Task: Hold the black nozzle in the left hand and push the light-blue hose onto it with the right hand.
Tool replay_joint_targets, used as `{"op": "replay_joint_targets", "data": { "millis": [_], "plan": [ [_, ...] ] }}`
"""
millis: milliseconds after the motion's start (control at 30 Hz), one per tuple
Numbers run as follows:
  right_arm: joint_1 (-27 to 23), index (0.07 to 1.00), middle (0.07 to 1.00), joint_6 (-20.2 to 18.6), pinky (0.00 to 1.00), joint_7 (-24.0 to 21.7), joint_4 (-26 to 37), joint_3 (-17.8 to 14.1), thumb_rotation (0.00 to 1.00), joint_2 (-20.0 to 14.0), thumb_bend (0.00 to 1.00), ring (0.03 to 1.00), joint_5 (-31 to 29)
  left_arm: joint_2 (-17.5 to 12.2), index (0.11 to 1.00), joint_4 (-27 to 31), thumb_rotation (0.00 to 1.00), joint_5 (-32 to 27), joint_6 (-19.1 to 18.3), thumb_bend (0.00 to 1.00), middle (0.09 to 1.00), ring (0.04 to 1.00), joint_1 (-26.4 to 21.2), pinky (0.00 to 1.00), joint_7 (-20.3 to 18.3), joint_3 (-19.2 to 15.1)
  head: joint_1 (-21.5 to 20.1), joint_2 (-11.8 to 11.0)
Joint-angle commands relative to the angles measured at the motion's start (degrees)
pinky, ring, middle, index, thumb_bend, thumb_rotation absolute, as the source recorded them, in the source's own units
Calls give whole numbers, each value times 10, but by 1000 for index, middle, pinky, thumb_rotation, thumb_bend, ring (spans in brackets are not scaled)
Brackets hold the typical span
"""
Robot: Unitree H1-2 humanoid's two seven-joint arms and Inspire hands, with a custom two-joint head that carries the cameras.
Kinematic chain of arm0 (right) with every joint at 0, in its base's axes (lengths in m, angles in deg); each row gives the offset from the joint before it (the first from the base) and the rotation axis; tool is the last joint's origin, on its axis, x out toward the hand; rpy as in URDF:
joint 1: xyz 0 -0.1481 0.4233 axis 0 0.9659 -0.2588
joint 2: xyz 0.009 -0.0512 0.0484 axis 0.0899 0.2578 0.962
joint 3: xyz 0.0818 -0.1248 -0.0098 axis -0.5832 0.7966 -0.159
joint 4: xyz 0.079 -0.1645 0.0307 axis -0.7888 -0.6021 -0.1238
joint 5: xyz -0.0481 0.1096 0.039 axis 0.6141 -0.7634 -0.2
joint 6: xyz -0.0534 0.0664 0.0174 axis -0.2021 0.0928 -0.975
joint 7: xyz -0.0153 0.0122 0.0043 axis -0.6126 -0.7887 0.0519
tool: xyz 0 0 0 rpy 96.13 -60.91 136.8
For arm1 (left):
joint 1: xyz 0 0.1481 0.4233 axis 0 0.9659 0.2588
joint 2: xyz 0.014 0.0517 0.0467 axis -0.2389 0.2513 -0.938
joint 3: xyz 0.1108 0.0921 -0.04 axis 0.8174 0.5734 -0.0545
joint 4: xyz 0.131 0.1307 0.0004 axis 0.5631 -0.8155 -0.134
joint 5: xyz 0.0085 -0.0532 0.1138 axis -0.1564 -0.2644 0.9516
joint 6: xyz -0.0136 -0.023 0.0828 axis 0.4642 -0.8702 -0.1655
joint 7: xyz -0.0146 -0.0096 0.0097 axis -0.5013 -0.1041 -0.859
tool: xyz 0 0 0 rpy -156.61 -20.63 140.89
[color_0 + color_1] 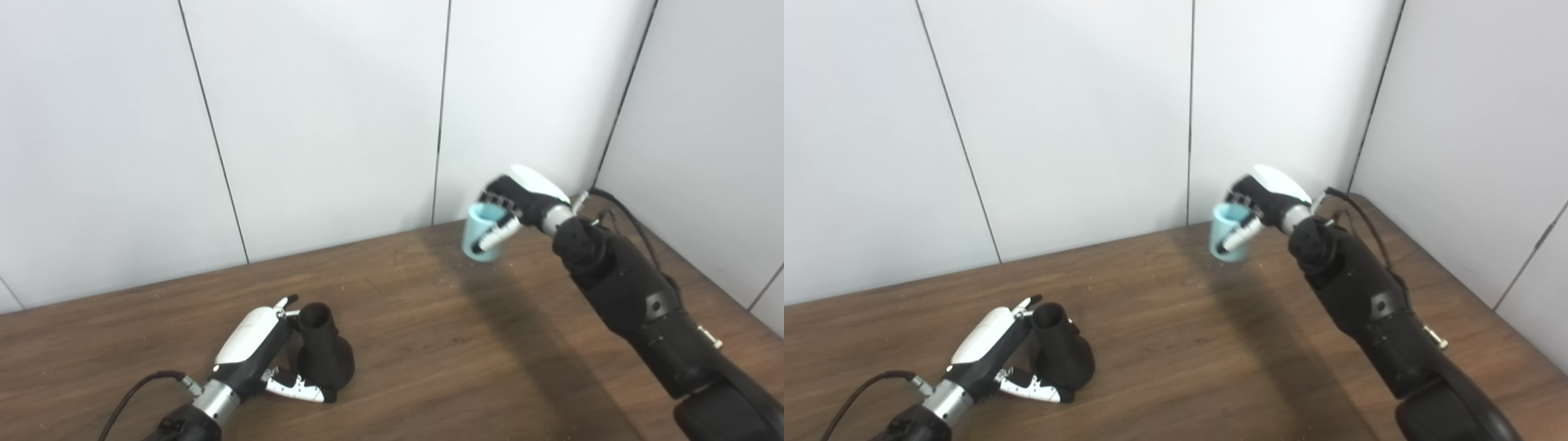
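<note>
At the near left of the wooden table (pixel 429 318), the left hand (pixel 260 346) lies low with its fingers curled around the black nozzle (pixel 324 355). The nozzle stands on its wide, rounded base, its narrow open neck pointing up and slightly back, and the thumb reaches under the base on the near side. The hand grips it close to the table's front edge; a cable trails from the wrist toward the bottom left corner.

To the right of the nozzle the tabletop runs bare across its middle, a broad stretch of wood between the two hands, crossed by the dark shadow of the right arm.

At the far right, the right hand (pixel 514 205) is raised above the table near the back wall (pixel 331 122), closed around the light-blue hose (pixel 481 236). This is a short piece of hose with its open end up and tilted, clear of the surface. It hangs well apart from the nozzle, near the corner where the back wall meets the side wall (pixel 716 141).
</note>
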Motion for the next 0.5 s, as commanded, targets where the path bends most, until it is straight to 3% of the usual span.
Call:
{"op": "replay_joint_targets", "data": {
  "millis": [0,167,300,467],
  "plan": [
    [-34,480,477,0,437,9,33,-12,0,-4,520,474,1,-25,492,-47,0,48,-59,525,478,616,51,1000,-72,32,7,3],
    [-40,484,481,-7,421,-7,78,-15,0,14,521,464,-8,-23,495,-38,0,50,-69,525,472,602,52,1000,-75,32,19,7],
    [-36,480,487,-47,408,-60,163,3,0,28,521,459,-12,-18,495,-27,0,54,-85,525,472,589,52,1000,-77,33,42,12],
    [-45,481,490,-56,397,-113,217,16,0,34,520,454,-28,-13,496,-20,0,57,-95,525,471,589,52,1000,-75,38,76,20]
  ]
}}
